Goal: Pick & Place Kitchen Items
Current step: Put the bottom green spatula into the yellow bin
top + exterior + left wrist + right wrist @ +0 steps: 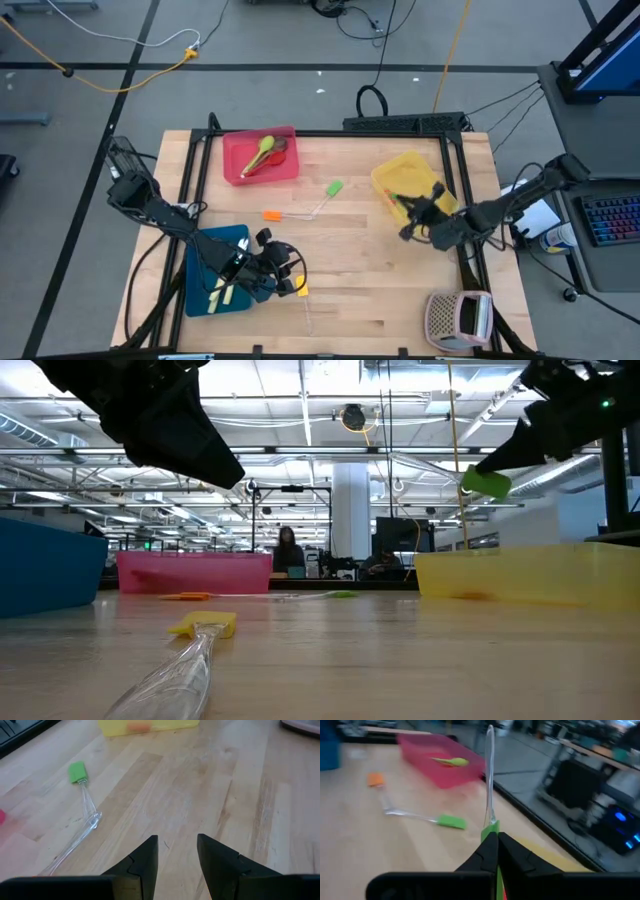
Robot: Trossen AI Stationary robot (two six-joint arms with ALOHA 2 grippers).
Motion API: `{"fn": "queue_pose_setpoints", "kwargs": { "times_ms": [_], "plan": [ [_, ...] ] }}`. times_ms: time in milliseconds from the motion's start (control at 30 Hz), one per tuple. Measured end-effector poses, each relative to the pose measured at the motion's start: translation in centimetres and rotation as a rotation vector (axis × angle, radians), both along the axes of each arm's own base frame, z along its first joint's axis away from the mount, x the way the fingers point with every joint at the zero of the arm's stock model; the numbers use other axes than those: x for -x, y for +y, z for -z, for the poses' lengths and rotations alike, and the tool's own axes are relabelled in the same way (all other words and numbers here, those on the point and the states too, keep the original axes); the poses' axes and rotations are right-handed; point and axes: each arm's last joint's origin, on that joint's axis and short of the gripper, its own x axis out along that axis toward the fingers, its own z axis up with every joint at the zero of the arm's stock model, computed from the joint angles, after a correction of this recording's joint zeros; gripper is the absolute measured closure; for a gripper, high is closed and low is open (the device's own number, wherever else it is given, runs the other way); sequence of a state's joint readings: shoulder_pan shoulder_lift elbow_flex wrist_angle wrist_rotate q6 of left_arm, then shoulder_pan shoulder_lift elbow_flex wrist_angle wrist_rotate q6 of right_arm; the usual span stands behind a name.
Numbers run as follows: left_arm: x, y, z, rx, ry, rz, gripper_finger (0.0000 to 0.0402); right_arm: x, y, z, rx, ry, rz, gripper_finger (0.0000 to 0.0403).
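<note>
The right gripper [496, 851] is pinching a green spatula [490, 827] above the yellow tray [392, 178]. The left gripper [177, 851], fingers spread and empty, hangs by the blue tray [200, 262], a yellow spatula [200, 628] lying nearby.

Four cameras: one overhead, one at table level, one on each wrist.

The high view looks straight down on the whole table [340, 300]; the low view skims its top toward the room; both share the red tray [260, 157], at 11 o'clock overhead.
</note>
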State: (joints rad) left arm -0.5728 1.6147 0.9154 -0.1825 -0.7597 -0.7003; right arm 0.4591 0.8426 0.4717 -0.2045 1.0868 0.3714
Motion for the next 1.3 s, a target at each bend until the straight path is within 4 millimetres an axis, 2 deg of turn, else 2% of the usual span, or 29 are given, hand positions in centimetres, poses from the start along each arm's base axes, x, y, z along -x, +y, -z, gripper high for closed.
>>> {"fn": "queue_pose_setpoints", "kwargs": {
  "times_ms": [133,367,533,700,933,1300],
  "plan": [
    [0.0,0.0,0.0,-0.008,0.003,0.006,0.0259,0.9,-1.3,0.3,-0.061,-0.009,0.099,0.0403],
    [0.0,0.0,0.0,-0.013,0.005,0.009,0.0259,2.8,-3.2,2.5,-0.349,0.139,0.259,0.0403],
    [0.0,0.0,0.1,-0.015,0.007,0.009,0.0259,3.4,-3.5,3.4,-0.447,0.195,0.329,0.0403],
    [0.0,0.0,0.1,-0.015,0.007,0.009,0.0259,3.8,-3.4,5.7,-0.578,0.241,0.307,0.0403],
    [0.0,0.0,0.1,-0.017,0.009,0.011,0.0259,4.0,-3.5,7.9,-0.595,0.198,0.278,0.0391],
    [0.0,0.0,0.1,-0.028,0.014,0.019,0.0259,3.5,-3.3,7.8,-0.546,0.228,0.163,0.0316]
  ]
}}
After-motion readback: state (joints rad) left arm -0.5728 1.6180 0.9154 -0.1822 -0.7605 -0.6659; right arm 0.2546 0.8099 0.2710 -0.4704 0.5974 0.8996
